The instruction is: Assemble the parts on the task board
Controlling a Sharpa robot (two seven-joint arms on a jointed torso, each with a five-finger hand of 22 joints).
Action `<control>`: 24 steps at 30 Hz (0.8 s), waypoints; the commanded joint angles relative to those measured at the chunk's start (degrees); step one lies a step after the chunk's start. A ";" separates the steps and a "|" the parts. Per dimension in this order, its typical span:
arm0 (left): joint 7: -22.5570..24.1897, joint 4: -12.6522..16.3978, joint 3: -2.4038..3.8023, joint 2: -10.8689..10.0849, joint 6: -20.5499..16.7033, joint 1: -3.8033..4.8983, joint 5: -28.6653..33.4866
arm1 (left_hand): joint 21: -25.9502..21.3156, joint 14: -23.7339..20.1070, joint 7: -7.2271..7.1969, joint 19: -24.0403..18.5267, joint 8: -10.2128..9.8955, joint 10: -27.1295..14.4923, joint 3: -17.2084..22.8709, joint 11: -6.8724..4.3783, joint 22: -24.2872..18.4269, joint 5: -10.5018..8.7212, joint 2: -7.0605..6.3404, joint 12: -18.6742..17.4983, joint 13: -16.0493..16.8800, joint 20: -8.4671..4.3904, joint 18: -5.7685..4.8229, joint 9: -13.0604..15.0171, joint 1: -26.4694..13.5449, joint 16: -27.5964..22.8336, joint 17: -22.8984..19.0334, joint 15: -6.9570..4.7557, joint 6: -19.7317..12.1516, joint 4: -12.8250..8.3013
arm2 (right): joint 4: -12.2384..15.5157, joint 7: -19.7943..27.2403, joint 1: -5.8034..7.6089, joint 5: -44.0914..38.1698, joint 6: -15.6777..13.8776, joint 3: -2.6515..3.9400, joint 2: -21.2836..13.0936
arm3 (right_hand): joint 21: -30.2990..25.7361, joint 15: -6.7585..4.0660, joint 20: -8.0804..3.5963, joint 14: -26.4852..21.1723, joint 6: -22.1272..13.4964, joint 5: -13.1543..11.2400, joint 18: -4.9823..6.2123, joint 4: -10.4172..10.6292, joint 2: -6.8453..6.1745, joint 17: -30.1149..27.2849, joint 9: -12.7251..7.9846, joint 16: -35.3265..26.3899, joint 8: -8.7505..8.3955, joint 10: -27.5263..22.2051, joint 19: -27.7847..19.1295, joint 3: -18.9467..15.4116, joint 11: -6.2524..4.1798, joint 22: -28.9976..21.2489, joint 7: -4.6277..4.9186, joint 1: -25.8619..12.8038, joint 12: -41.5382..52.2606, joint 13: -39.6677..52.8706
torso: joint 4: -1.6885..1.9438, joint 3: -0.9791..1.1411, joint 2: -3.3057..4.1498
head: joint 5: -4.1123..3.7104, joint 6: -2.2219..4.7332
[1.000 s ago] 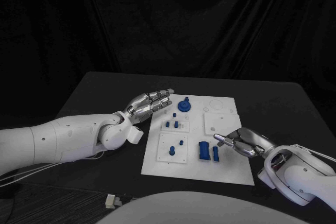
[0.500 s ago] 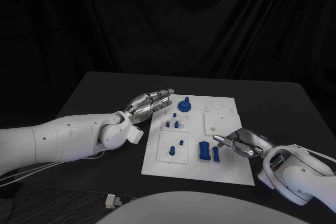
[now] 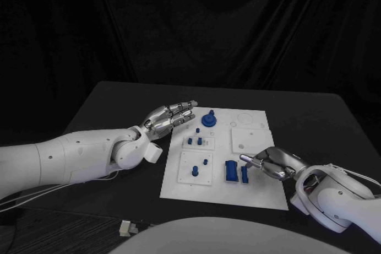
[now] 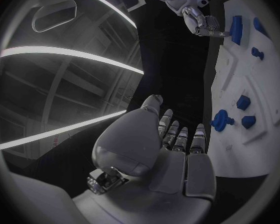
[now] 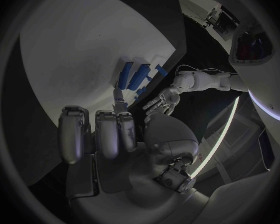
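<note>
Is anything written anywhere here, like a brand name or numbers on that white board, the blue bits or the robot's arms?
None can be read. The white task board, the small blue parts and the white arms carry no legible words, numbers or signs. The silver left hand and silver right hand show no markings either.

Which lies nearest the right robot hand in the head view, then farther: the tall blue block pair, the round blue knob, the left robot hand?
From the right robot hand:
1. Tall blue block pair, just beside it.
2. Round blue knob, board's far side.
3. Left robot hand, past the board's left edge.
</note>
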 commanded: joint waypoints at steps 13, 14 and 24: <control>3.21 -0.19 0.06 0.15 1.02 0.06 0.28 | 0.15 -0.05 0.14 -0.06 -0.07 0.00 0.53 0.49 -0.09 0.37 -0.06 -0.22 -0.02 0.18 0.84 -0.07 0.56 -0.13 -0.10 0.23 -0.42 0.00 | 0.06 -3.43 -0.65 -2.71 2.86 -0.11 0.78 | -0.78 0.72 0.73 4.13 -1.39 -0.08 -0.57 -0.02 0.38 5.13 -0.96 -0.37 -0.50 6.18 3.12 -1.57 0.73 12.85 0.56 1.58 0.20 15.07 | -0.05 -0.01 -0.04 | 0.23 0.00; 3.16 -0.20 0.06 0.15 1.04 0.06 0.28 | 0.15 -0.05 0.14 -0.06 -0.07 0.00 0.53 0.49 -0.09 0.37 -0.06 -0.22 -0.02 0.18 0.84 -0.07 0.56 -0.13 -0.10 0.23 -0.42 0.00 | 0.12 -3.71 -0.65 -3.53 2.74 -0.11 0.79 | -0.87 0.83 0.84 4.09 -2.13 -0.08 -0.54 0.01 0.39 4.91 -1.38 -0.45 -0.62 6.18 3.07 -1.66 0.90 12.82 0.74 1.66 0.20 15.07 | -0.05 -0.01 -0.04 | 0.26 0.00; 2.73 -0.30 0.06 0.08 1.31 0.06 0.29 | 0.15 -0.03 0.21 -0.06 -0.07 0.01 0.67 0.62 -0.07 0.40 0.04 -0.08 0.01 0.25 0.83 -0.06 0.65 -0.12 -0.09 0.34 -0.40 -0.07 | 1.36 -2.07 -0.67 -11.08 -3.65 -0.11 0.09 | -0.47 0.95 0.97 4.20 -2.55 -0.02 -0.64 -0.11 0.28 5.48 -1.80 -0.24 -0.49 6.18 3.26 -1.65 1.03 12.96 0.86 2.02 0.20 15.07 | -0.06 0.00 -0.02 | 0.29 0.00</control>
